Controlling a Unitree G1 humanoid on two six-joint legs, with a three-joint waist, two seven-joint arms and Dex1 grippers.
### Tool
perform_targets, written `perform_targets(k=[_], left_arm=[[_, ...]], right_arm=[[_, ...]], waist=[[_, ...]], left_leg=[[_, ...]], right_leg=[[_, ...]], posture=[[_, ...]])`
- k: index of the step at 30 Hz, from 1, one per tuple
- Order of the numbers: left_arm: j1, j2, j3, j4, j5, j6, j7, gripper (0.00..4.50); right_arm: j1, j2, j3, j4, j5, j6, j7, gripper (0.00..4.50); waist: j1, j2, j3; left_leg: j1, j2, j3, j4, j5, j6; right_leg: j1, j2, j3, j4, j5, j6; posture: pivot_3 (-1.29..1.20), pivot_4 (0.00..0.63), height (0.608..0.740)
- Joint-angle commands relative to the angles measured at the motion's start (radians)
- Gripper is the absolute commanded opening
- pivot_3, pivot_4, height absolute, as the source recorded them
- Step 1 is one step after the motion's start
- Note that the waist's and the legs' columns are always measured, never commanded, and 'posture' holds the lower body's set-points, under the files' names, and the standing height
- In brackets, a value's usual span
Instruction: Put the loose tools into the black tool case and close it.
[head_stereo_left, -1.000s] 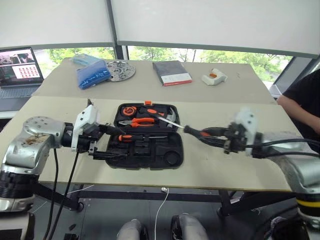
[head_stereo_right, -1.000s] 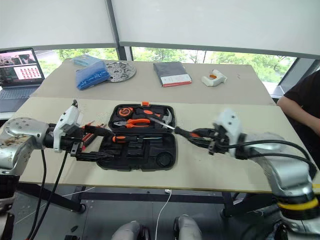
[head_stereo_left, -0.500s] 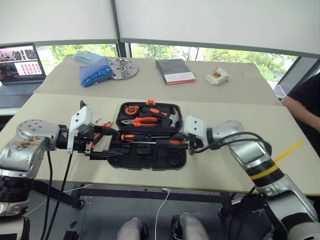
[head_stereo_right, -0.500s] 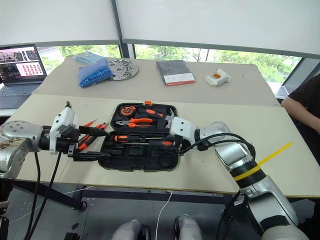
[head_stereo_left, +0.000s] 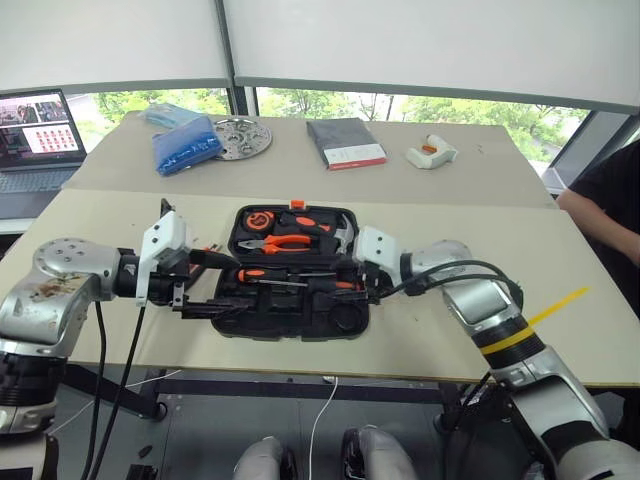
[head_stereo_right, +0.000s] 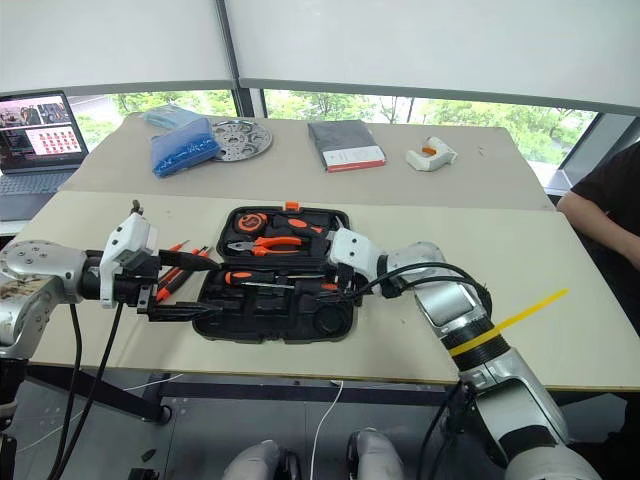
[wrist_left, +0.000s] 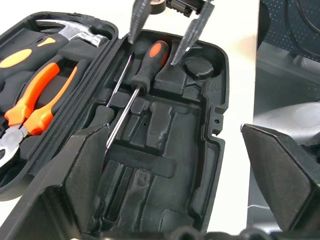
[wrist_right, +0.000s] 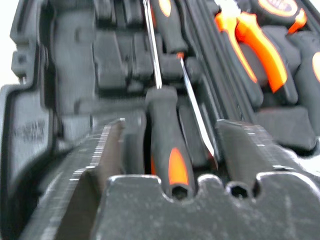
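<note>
Screwdriver lies in the case's front half, long axis along the case, handle toward the right end effector, whose fingers stand apart astride it. Left end effector, wide, flanks the case's left end on the surface.

laptop, blue bag, metal disc, grey book

Even daylight comes from the windows beyond the far edge of the table, leaving soft, faint shadows on the tabletop. The right wrist view is motion-blurred, its near fingers smeared; the left wrist view is sharp, bleached white at the table's bare strip.
</note>
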Motion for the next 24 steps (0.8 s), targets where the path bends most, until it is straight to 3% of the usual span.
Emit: perform_targets(k=[1, 10, 13, 17, 21, 24], left_arm=[[-0.031, 0.002, 0.005, 0.002, 0.002, -0.022, 0.007, 4.5], [-0.042, -0.006, -0.004, 0.016, 0.008, -0.036, 0.016, 4.5], [-0.039, -0.009, -0.005, 0.017, 0.009, -0.041, 0.022, 4.5], [-0.033, -0.017, 0.009, 0.019, -0.001, -0.013, 0.055, 4.5], [0.001, -0.007, 0.035, 0.02, 0.001, -0.015, 0.084, 4.5], [0.059, 0.009, 0.098, 0.02, -0.01, 0.004, 0.124, 4.5]], right_arm=[[-0.029, 0.03, -0.035, -0.03, 0.025, 0.021, -0.012, 3.17], [-0.039, 0.076, 0.06, 0.123, -0.104, -0.072, -0.016, 0.04], [-0.032, 0.067, 0.125, 0.152, -0.167, -0.112, 0.017, 0.02], [-0.052, 0.099, 0.123, 0.227, -0.229, -0.17, -0.074, 0.02], [-0.061, 0.122, 0.02, 0.168, -0.134, -0.137, -0.064, 0.02], [-0.059, 0.131, -0.111, 0.027, 0.03, 0.017, -0.034, 0.02]], waist=[[0.0, 0.0, 0.0], [-0.002, 0.0, 0.0], [-0.003, 0.0, 0.0], [-0.009, 0.001, -0.001], [-0.012, 0.001, -0.001], [-0.013, 0.001, 0.0]], left_leg=[[0.0, 0.0, 0.0, 0.0, 0.0, 0.0], [0.0, 0.0, 0.0, 0.0, 0.0, 0.0], [0.001, 0.0, 0.0, 0.0, 0.0, 0.0], [0.003, 0.0, 0.001, 0.0, 0.0, -0.001], [0.007, 0.001, 0.001, -0.001, 0.001, -0.005], [0.006, 0.001, 0.001, -0.001, 0.001, -0.006]], right_leg=[[0.0, 0.0, 0.0, 0.0, 0.0, 0.0], [0.0, 0.0, 0.0, 0.0, 0.0, 0.0], [0.0, 0.001, 0.0, 0.0, 0.0, 0.0], [0.001, 0.001, 0.001, 0.001, 0.0, 0.0], [0.004, 0.0, 0.002, 0.003, 0.0, 0.0], [0.002, 0.0, 0.003, 0.007, -0.001, -0.002]], posture=[[0.0, 0.15, 0.718], [0.0, 0.15, 0.718], [0.0, 0.15, 0.718], [0.0, 0.15, 0.718], [0.0, 0.15, 0.718], [0.0, 0.15, 0.718]])
